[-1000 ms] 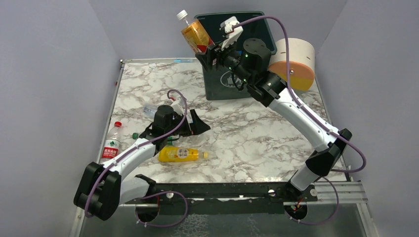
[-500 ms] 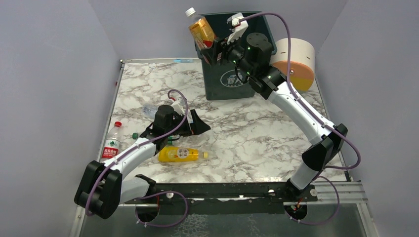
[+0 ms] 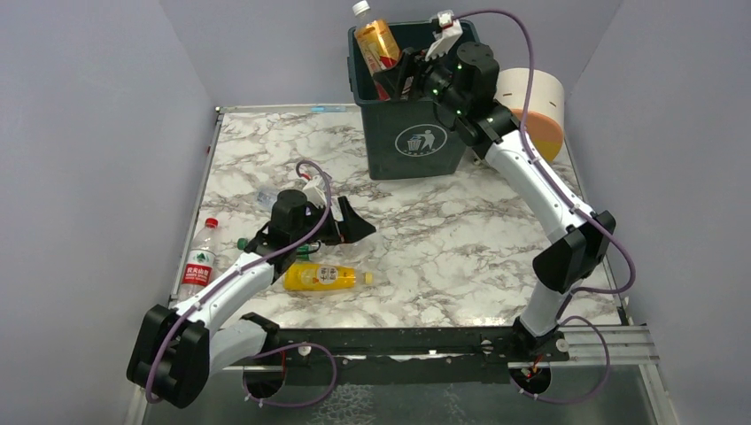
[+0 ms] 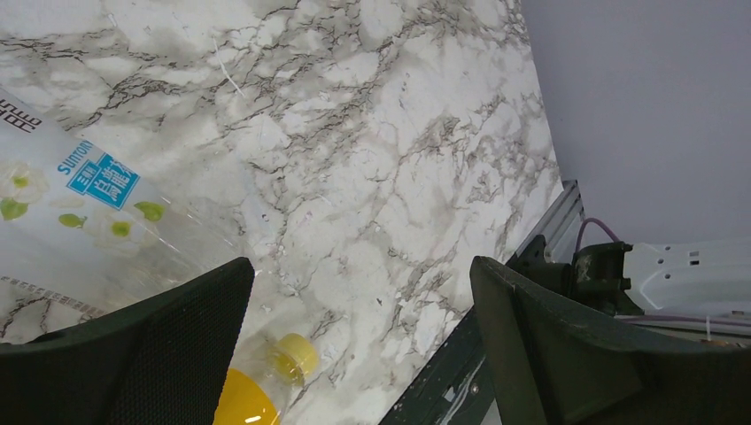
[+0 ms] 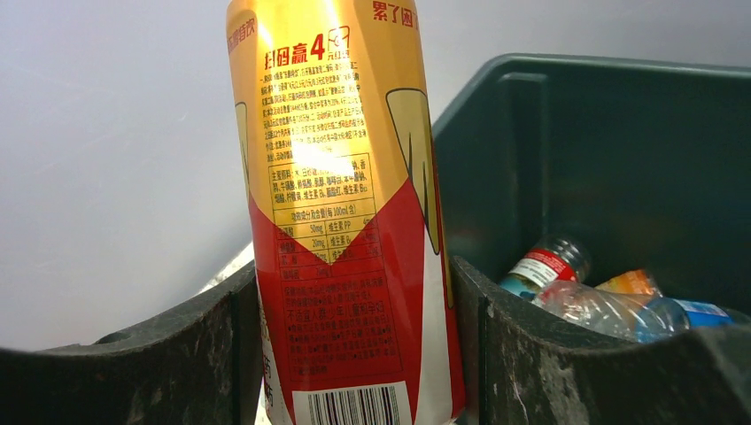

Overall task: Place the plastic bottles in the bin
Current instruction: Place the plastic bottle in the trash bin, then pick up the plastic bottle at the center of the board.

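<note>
My right gripper [image 3: 396,81] is shut on the red-and-gold bottle [image 3: 378,49], holding it tilted over the left part of the dark green bin [image 3: 416,146]. In the right wrist view the bottle [image 5: 345,221] sits between my fingers [image 5: 549,354], and several bottles [image 5: 602,301] lie inside the bin [image 5: 620,159]. My left gripper [image 3: 350,226] is open and empty, low over the table. A yellow-orange bottle [image 3: 323,277] lies just in front of it, and its cap [image 4: 292,359] shows in the left wrist view. A clear bottle with a flower label [image 4: 80,212] lies beside my left finger.
A clear bottle with a red cap [image 3: 200,258] lies near the table's left edge. Another clear bottle [image 3: 268,198] lies behind the left arm. A cream-and-orange cylinder [image 3: 536,111] stands right of the bin. The marble table [image 3: 460,239] ends at a metal rail in front.
My right gripper has carried the red-and-gold bottle back and to the right, from in front of the bin's left corner to over its opening. The left arm has barely moved.
</note>
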You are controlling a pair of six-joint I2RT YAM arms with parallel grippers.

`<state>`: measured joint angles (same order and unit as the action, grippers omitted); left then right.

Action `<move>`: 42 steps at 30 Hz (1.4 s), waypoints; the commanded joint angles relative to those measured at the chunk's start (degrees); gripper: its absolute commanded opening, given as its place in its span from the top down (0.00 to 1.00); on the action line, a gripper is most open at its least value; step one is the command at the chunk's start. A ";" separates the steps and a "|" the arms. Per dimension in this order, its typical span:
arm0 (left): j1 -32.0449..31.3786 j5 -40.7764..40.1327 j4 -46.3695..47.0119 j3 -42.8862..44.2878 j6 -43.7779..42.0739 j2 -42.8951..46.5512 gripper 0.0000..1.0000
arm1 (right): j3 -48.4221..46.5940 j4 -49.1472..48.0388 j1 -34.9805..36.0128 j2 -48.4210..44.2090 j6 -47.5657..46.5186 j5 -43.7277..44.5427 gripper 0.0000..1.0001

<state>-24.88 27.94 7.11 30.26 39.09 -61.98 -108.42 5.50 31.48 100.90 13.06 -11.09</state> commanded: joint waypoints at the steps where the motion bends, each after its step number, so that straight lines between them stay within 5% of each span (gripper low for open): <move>1: -0.20 0.23 -1.99 1.16 -1.42 2.52 0.01 | -2.48 -1.47 -4.03 1.11 5.65 -6.98 0.37; 18: -0.25 -3.11 -10.48 2.08 -1.99 11.71 0.01 | -8.12 -0.05 -7.93 9.35 7.08 -8.16 0.34; 25: -0.27 -4.34 -14.21 2.93 -2.07 15.01 0.01 | -10.11 0.40 -8.02 12.08 8.67 -8.53 0.11; 34: -0.25 -5.53 -17.43 4.55 -2.34 17.00 0.01 | -8.52 2.98 -8.02 5.01 8.08 -9.04 0.05; 42: -0.30 -5.83 -19.44 3.68 -3.05 19.00 0.01 | 6.74 3.17 -8.02 -9.23 8.53 -11.88 0.04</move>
<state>-24.88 23.46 -10.94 33.32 37.10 -44.82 -107.98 8.60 23.88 98.56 21.17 -19.81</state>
